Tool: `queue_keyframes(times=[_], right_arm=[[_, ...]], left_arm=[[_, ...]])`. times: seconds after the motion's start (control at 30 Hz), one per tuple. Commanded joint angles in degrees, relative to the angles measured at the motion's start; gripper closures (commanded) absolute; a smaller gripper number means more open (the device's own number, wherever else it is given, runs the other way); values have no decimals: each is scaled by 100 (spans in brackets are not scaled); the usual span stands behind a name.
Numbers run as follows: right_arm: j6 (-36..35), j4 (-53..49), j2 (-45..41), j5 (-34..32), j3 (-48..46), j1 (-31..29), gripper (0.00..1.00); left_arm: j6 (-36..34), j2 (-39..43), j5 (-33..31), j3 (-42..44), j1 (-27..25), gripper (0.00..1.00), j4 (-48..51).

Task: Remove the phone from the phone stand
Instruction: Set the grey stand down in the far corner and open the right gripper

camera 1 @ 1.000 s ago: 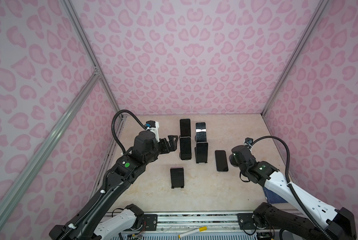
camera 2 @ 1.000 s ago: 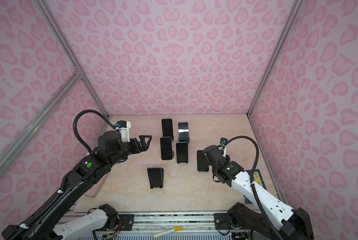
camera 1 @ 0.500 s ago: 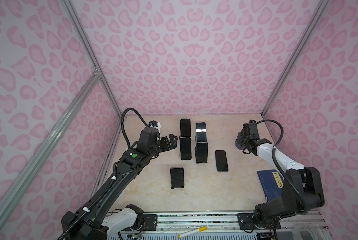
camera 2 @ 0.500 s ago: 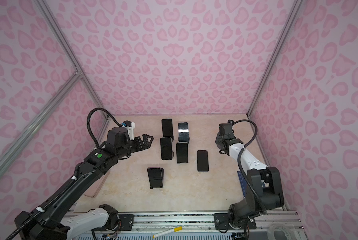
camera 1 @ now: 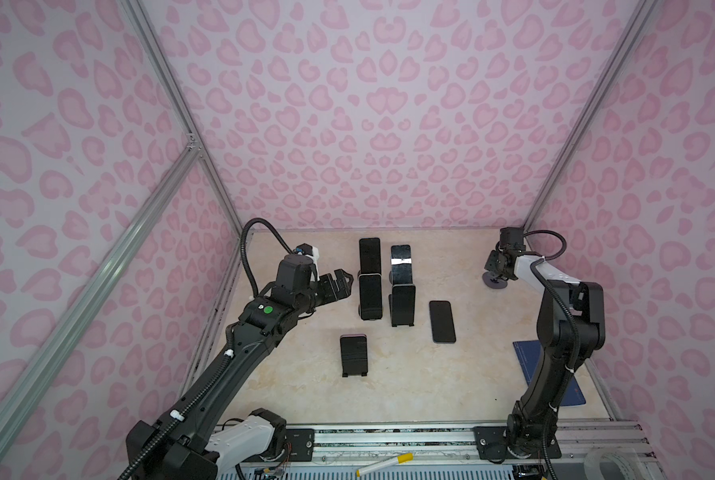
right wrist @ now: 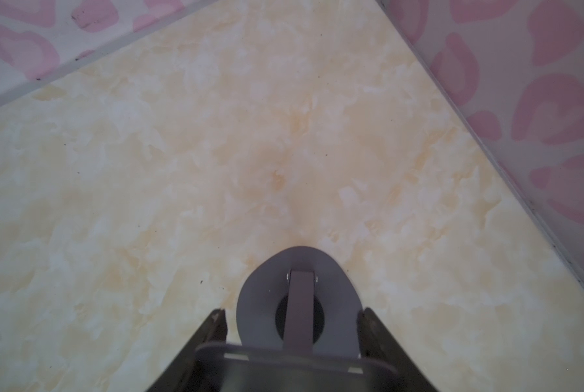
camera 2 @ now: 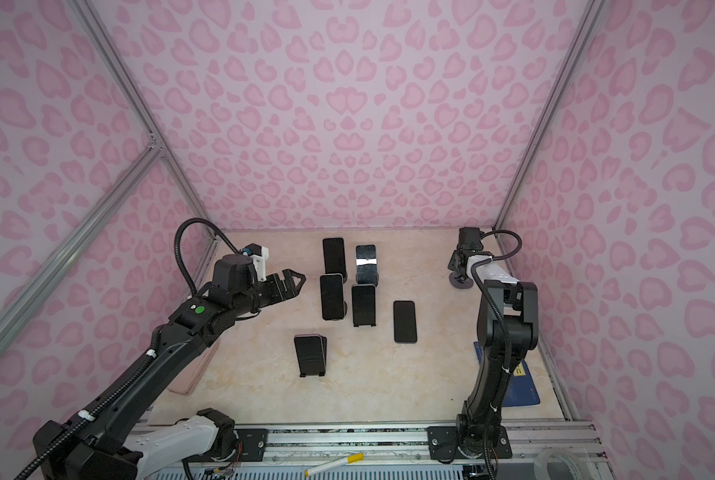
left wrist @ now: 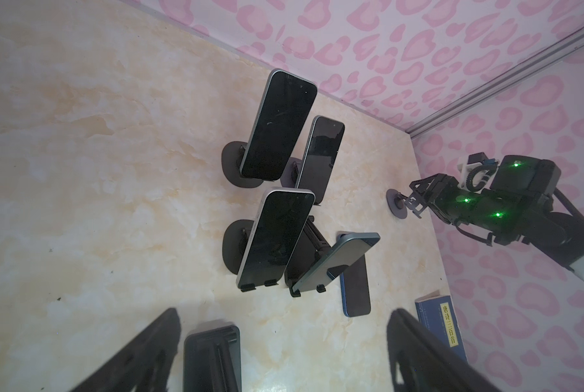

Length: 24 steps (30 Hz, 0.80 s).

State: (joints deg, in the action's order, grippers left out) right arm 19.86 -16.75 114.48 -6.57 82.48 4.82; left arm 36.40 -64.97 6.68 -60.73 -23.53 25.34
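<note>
Several dark phones lean on stands in a cluster at mid-table; the nearest left one (camera 1: 370,297) (camera 2: 332,297) (left wrist: 277,234) rests on a round-based stand. My left gripper (camera 1: 341,284) (camera 2: 293,282) (left wrist: 285,322) hovers just left of that cluster, open and empty. Another phone (camera 1: 442,321) (left wrist: 355,288) lies flat on the table to the cluster's right. At the back right corner my right gripper (camera 1: 496,272) (camera 2: 459,272) (right wrist: 292,319) is shut on an empty grey phone stand (right wrist: 297,288) (left wrist: 397,205), whose round base touches the table.
A black folding stand (camera 1: 353,355) (camera 2: 310,355) sits alone nearer the front; whether it carries a phone I cannot tell. A blue book (camera 1: 526,357) lies front right behind the right arm. Pink walls close in on three sides.
The right gripper has swung from beside the flat phone to the back right corner. The left gripper has crept slightly toward the phone cluster, staying open.
</note>
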Motion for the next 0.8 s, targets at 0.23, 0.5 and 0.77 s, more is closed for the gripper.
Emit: queue_keyframes(times=[0.23, 0.5, 0.77], right_arm=[[53, -253, 55, -45, -149, 0, 23], [134, -505, -843, 67, -199, -40, 9], [226, -480, -2519, 114, -1132, -810, 10]], left_arm=[[16, 77, 129, 106, 182, 2, -260], [-67, 4, 299, 102, 200, 2, -311], [-145, 233, 213, 201, 206, 2, -482]])
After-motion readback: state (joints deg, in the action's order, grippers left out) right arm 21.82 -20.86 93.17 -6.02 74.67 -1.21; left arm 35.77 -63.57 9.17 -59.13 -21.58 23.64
